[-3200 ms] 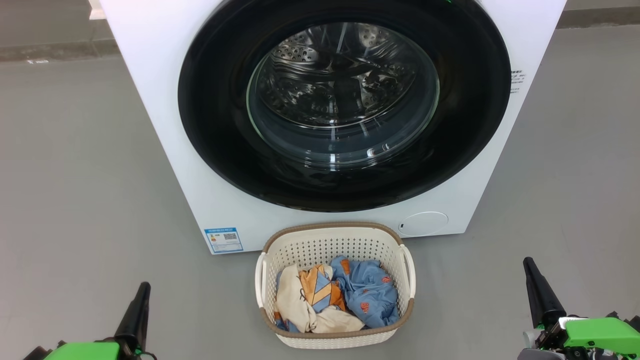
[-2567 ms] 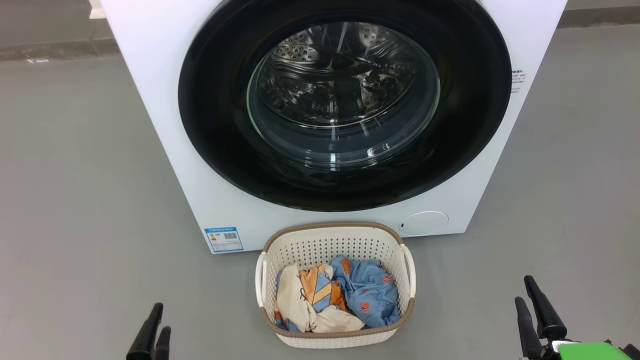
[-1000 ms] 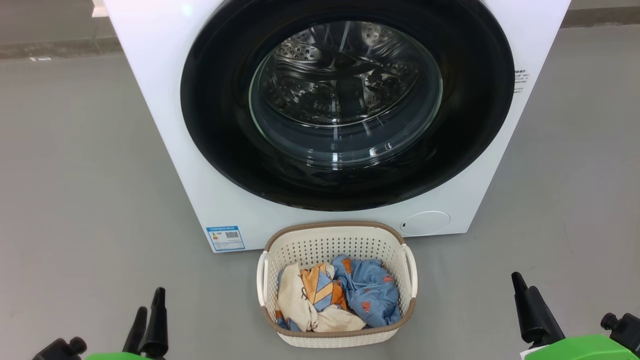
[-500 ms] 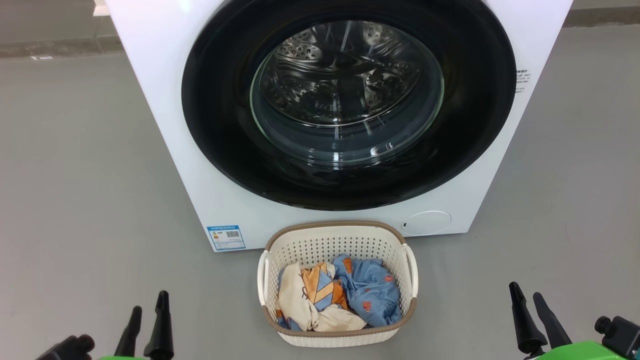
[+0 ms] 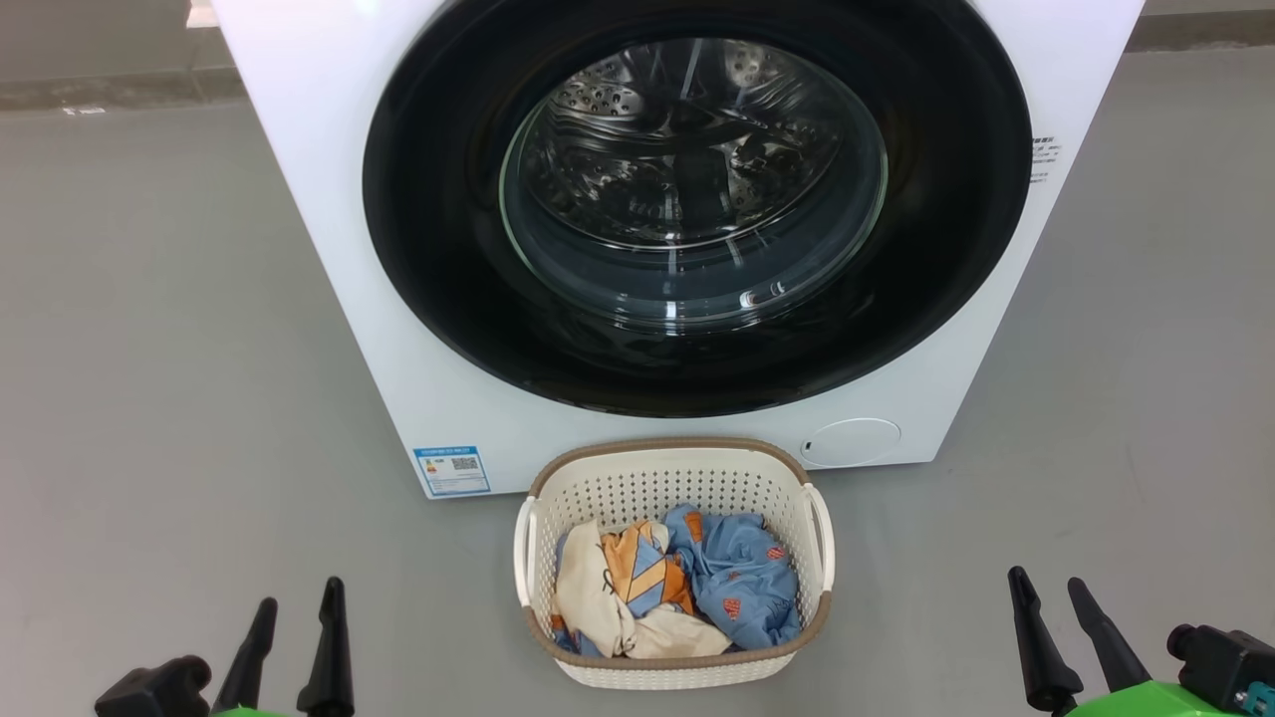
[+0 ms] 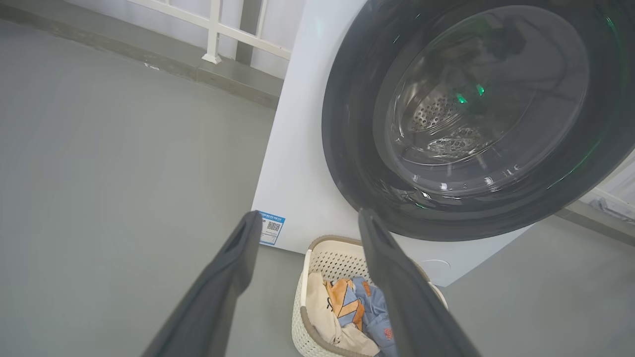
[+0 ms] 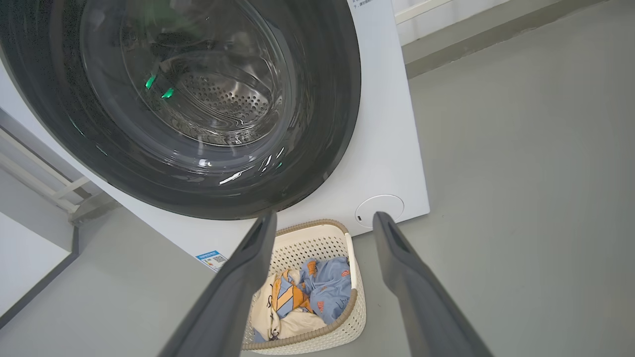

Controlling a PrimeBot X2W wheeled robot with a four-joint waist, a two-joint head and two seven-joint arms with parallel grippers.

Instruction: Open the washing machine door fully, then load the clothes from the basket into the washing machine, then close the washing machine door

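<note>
The washing machine door (image 5: 697, 199) stood shut on the washing machine (image 5: 319, 199), so the clothes (image 5: 677, 588) lay in the basket (image 5: 667, 445) on the floor just before it, handy for loading. Left tool (image 5: 299, 602) and right tool (image 5: 1046, 583) flanked it, fingers spread wide, holding nothing.

washer (image 5: 329, 149) door (image 5: 438, 249) shut, basket (image 5: 677, 463) of clothes (image 5: 677, 588) right in front, both grippers (image 5: 296, 602) (image 5: 1044, 590) open, near corners

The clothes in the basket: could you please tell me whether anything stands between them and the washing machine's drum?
Yes: the washing machine door is shut over the drum, just behind the basket that holds the clothes, and would have to swing open first. Nothing visible lies on the clothes themselves.
</note>
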